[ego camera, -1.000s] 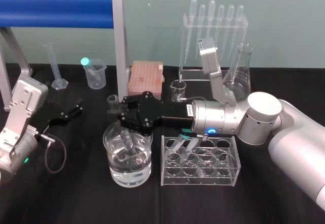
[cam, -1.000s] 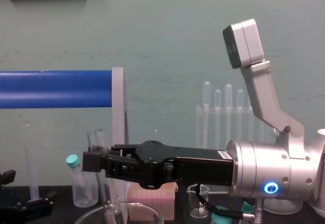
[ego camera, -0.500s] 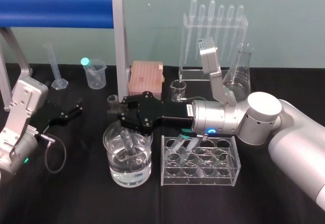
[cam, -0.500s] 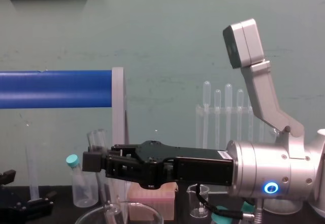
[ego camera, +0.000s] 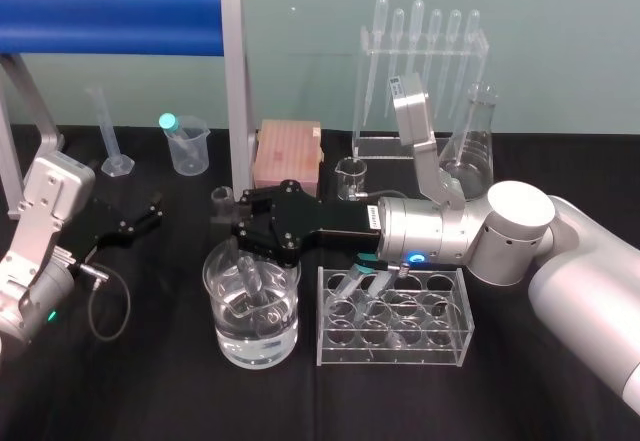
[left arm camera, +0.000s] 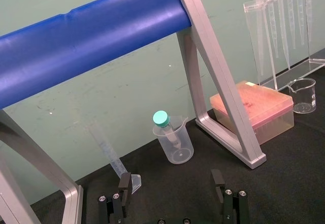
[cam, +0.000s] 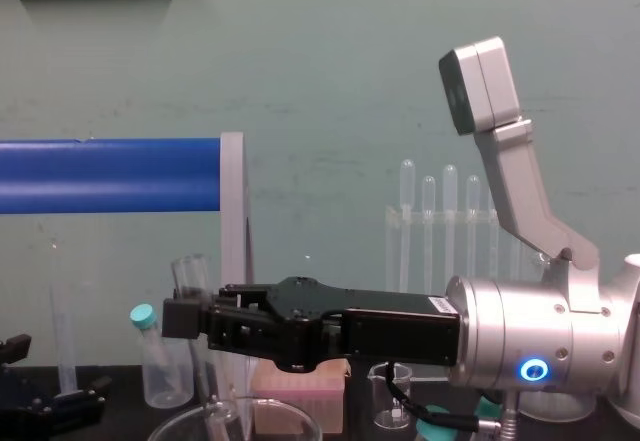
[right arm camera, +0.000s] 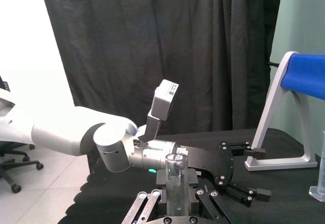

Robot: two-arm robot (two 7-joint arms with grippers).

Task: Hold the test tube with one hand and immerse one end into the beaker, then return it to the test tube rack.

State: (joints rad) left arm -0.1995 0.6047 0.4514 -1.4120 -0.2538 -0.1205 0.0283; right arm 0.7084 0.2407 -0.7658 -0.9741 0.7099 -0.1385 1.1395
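The right gripper (ego camera: 236,229) is clamped on the upper part of the test tube (ego camera: 248,273). The tube's lower end hangs below it inside the beaker (ego camera: 228,343). The left gripper (ego camera: 140,217) sits parked, fingers apart.

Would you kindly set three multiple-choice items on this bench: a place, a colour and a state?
1. Where is the lower end of the long clear glass test tube? A. inside the wide clear glass beaker B. in a rack C. on the table
2. Which colour is the cap in the small plastic beaker? A. red B. teal C. yellow
3. The left gripper is: A. open B. shut on a pipette C. shut on a flask
A: the right gripper holds the tube down inside the beaker's rim. B: the cap is teal. A: parked left, its fingers stand apart, empty.
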